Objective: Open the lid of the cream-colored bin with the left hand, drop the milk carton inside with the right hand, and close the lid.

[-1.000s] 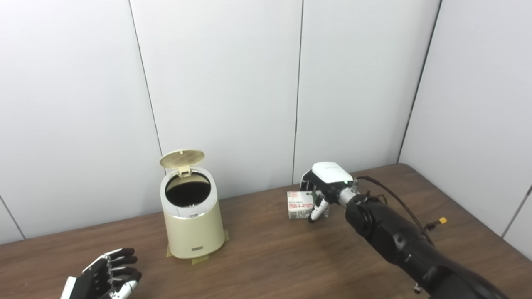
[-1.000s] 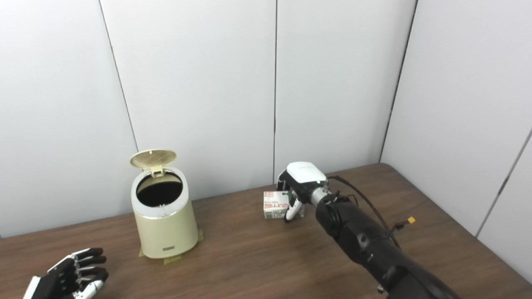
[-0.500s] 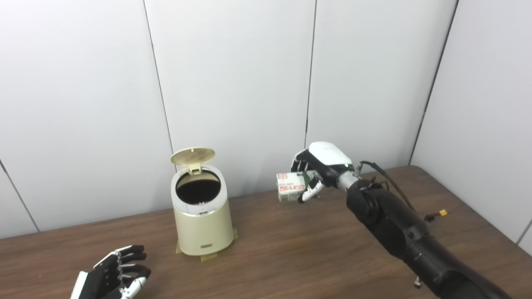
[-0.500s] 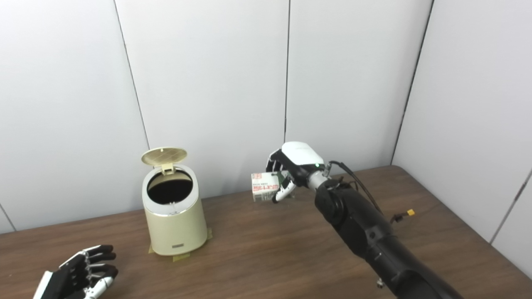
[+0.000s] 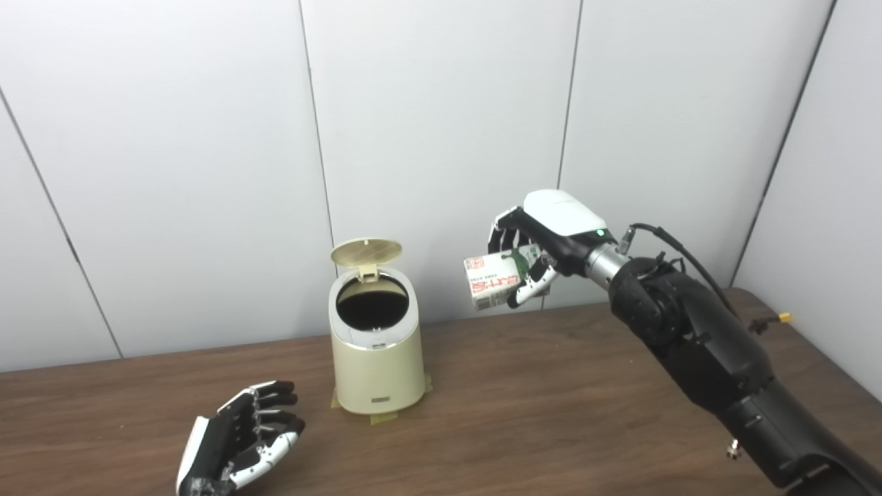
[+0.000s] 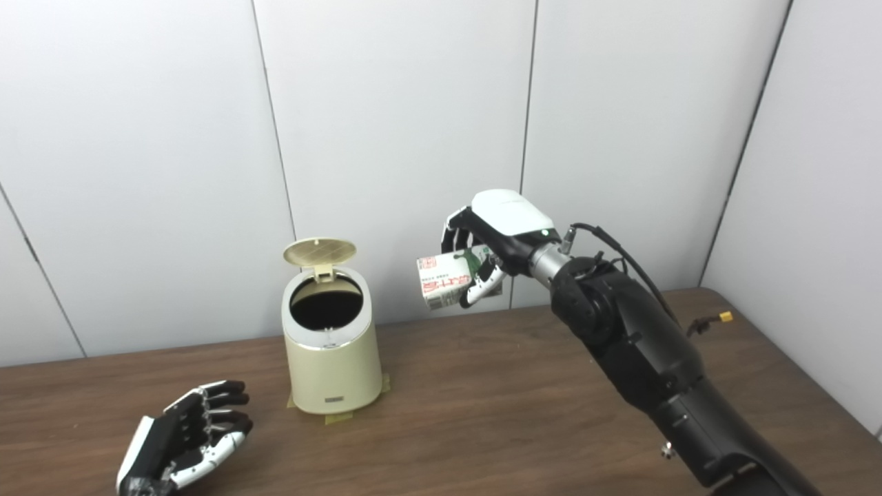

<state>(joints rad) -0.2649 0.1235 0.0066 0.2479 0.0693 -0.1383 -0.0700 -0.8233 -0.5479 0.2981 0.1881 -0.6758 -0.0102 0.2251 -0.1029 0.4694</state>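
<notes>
- Right hand grips the milk carton, carton's long axis near level.
- Open bin sits down-left of it.
- Left hand lies slack, empty.

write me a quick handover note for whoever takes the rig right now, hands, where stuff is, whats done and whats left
Left hand: open, holding nothing, low over the table in front of and left of the bin.
Right hand: shut on the milk carton, fingers wrapped around it, held in the air to the right of the bin's opening, not yet above it.
Cream-colored bin: upright on the table, lid standing open at the back.
Done: lid opened, carton picked up.
Left: carry the carton over the opening, drop it in, close the lid.
</notes>
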